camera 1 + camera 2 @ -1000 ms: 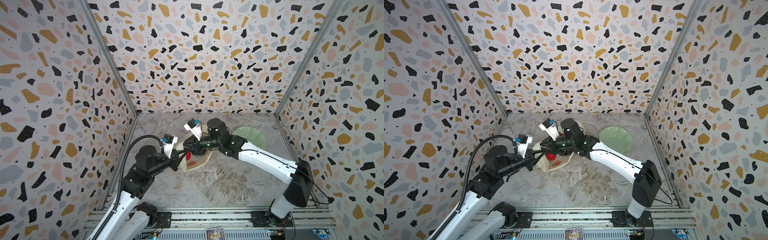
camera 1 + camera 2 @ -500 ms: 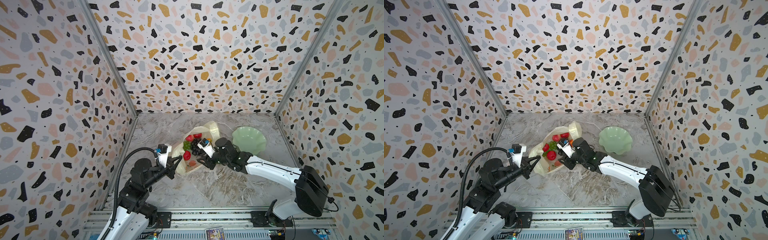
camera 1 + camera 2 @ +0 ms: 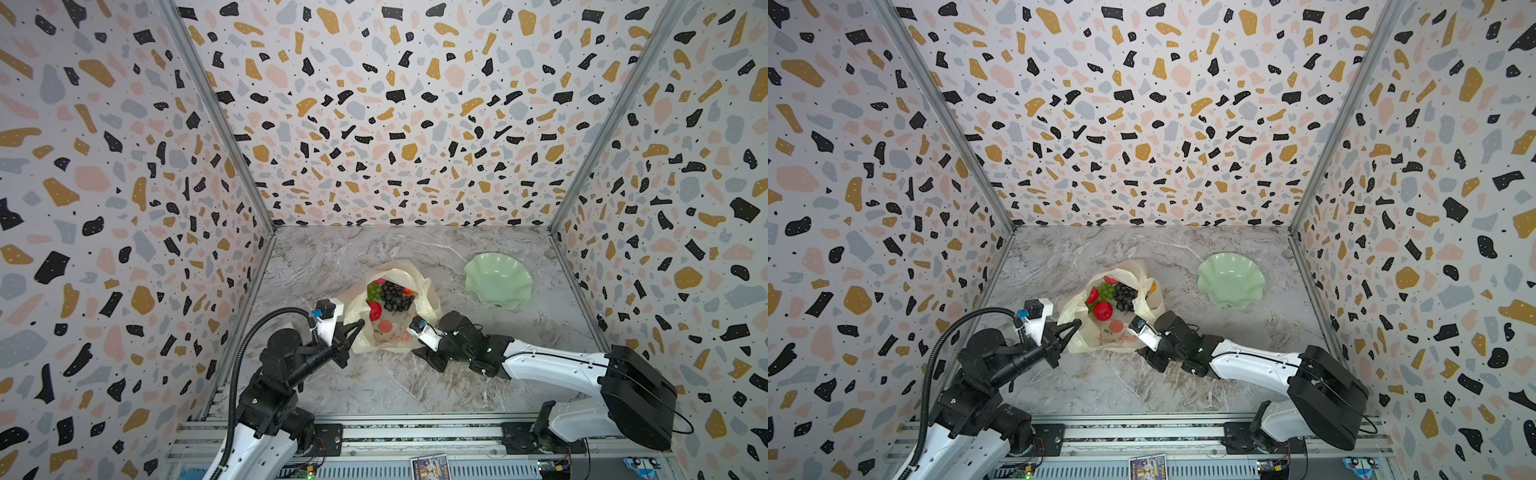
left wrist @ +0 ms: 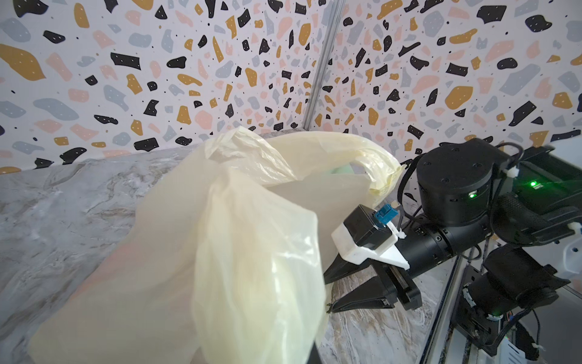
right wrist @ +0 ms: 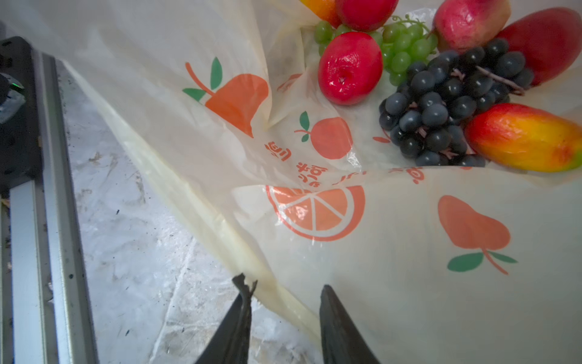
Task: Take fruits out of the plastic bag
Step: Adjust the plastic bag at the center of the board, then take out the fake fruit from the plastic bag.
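The plastic bag (image 3: 388,332) lies open on the marble floor, cream-yellow with printed orange fruit pictures. The fruits sit in its mouth: a red apple (image 5: 349,67), dark grapes (image 5: 447,107), green grapes (image 5: 403,47) and a red-yellow mango-like fruit (image 5: 526,138). In both top views the dark grapes (image 3: 392,297) and a red apple (image 3: 1102,311) show. My left gripper (image 3: 360,324) is shut on the bag's left edge, and plastic (image 4: 252,252) hides its jaws in the left wrist view. My right gripper (image 5: 285,285) is open low at the bag's front edge, with the rim running between its fingers.
A pale green wavy-edged dish (image 3: 498,282) stands to the right of the bag, also in the other top view (image 3: 1231,280). Terrazzo-patterned walls close the left, back and right sides. A metal rail (image 3: 374,432) runs along the front edge.
Both arms have drawn back toward the front and come down. The right gripper has left the bag's mouth for its front edge. The bag now lies lower with the fruits uncovered.
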`<state>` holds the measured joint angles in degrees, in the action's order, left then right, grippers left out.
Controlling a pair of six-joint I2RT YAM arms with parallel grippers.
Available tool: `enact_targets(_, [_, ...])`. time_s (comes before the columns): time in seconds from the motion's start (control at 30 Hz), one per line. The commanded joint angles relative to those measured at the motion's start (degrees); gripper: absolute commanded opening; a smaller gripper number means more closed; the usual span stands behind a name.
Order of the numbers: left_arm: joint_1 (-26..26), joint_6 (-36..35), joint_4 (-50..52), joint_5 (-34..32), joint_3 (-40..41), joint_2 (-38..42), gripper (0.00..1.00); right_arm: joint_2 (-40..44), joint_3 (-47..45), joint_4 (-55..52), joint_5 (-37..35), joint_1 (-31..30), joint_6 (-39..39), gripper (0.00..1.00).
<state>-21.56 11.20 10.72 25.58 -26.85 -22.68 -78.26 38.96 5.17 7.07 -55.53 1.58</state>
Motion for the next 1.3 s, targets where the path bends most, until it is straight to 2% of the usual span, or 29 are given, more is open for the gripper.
enact_targets(0.0, [-0.2,-2.4,-2.9,1.7,0.6,-0.4,0.00,0.2,6.3,2.8,-3.7,-0.5,-3.0,0.38])
enact_targets(0.33, [-0.2,-4.6,-1.3,-0.9,1.0,1.9,0.00,-14.0,22.7,6.9,-8.8,-0.6,-14.3,0.35])
enact_targets(0.5, [-0.2,-5.3,-1.4,-1.2,1.3,3.0,0.00,-18.7,28.9,6.0,-7.1,-0.6,-18.5,0.37])
enact_targets(0.63, [-0.2,-5.3,-1.4,-1.2,1.2,3.0,0.00,-22.1,28.6,7.7,-8.5,0.6,-18.5,0.37])
enact_targets(0.9, [-0.2,-5.6,-1.3,-1.1,1.2,3.5,0.00,-26.0,24.2,13.7,-6.9,7.2,-17.8,0.37])
enact_targets(1.27, [-0.2,-5.8,-1.4,-1.5,1.4,2.9,0.00,-32.8,29.5,12.2,-7.2,8.0,-14.8,0.43])
